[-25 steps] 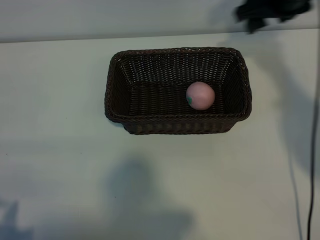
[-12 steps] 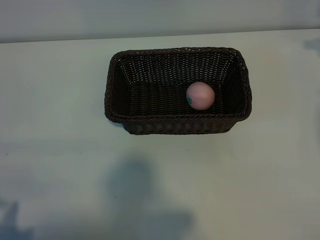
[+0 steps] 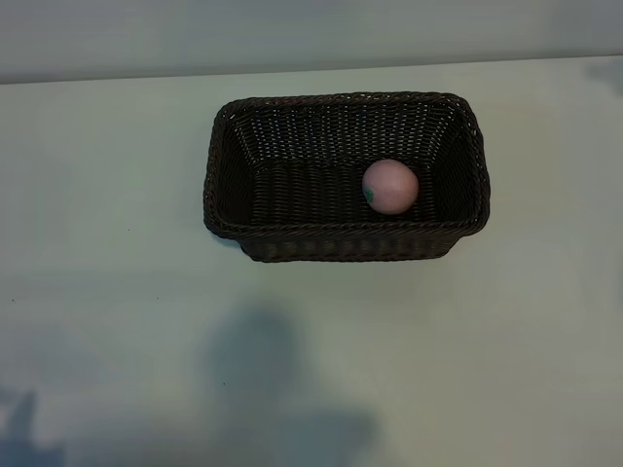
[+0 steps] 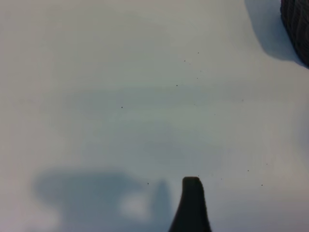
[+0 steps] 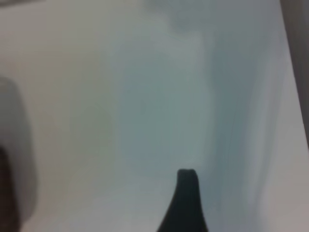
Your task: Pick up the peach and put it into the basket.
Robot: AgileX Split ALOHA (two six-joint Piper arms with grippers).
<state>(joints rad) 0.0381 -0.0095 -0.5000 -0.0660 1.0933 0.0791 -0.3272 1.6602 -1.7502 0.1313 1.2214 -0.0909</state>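
Peach point(image 3: 390, 186): resting on the floor of the basket, toward its right end and close to the near wall; free of any claw, green mark turned to the lower left.
Basket point(image 3: 346, 240): set on the tabletop point(image 3: 117, 292) a little beyond its middle, long side running parallel to the far edge; open top up, so the fruit sits low behind the braided rim.
Reason for placement: likely the goal state already, judged from the fruit lying loose inside with nothing gripping it.
Left claw point(image 4: 191, 203): hovering over bare tabletop well off the basket, whose corner just shows at the frame's edge; standing closed, holding nothing; apparently parked because no work falls to it.
Right claw point(image 5: 186, 200): over pale, empty surface away from the basket; closed, nothing between the fingers; consistent with a release already made.
Task stage: reads as finished or in its closing retreat.
Hidden: both arms absent from the exterior view; only soft shadows on the near part of the tabletop.
Cut off: all but the tips of the closed fingers, together one dark shape in each wrist view.
Hard to make out: right wrist view smeared; a grey-white shape at its side edge not identifiable; basket floor under the peach lost in dark weave.
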